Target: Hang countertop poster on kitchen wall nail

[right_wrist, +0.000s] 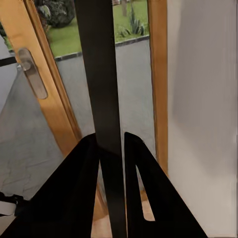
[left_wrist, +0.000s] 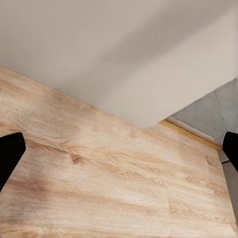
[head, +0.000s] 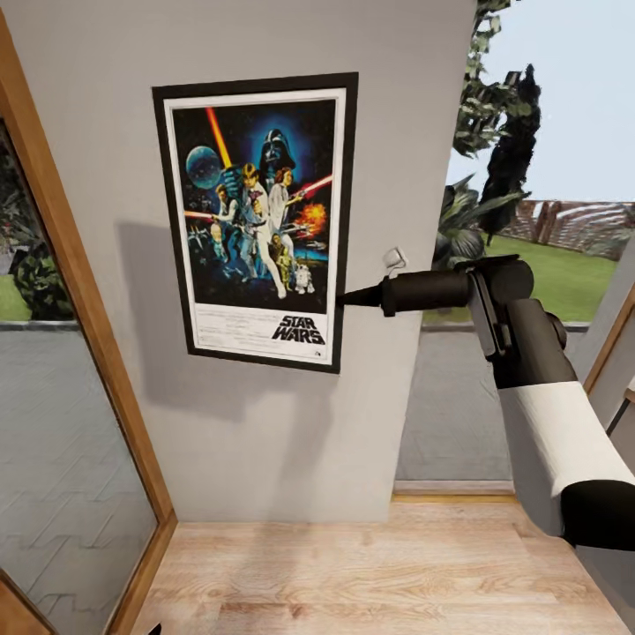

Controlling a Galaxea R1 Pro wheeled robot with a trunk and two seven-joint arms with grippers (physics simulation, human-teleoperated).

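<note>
The poster point(head: 256, 220), a black-framed Star Wars print, is held upright in front of the grey wall point(head: 265, 441). My right gripper point(head: 346, 298) reaches in from the right and is shut on the lower part of the frame's right edge. The right wrist view looks along that dark frame edge point(right_wrist: 99, 74), pinched between the two black fingers of the right gripper point(right_wrist: 110, 141). My left gripper point(left_wrist: 119, 148) hangs open over the wooden floor point(left_wrist: 99, 188), with nothing between its fingers. A small white wall nail can be made out just right of the poster. The kitchen countertop is out of view.
A wooden door frame point(head: 79, 335) with glass panes borders the wall on the left, and its handle point(right_wrist: 32, 72) shows in the right wrist view. A window onto the garden point(head: 547, 265) lies to the right. Light wood floor point(head: 379, 573) runs below the wall.
</note>
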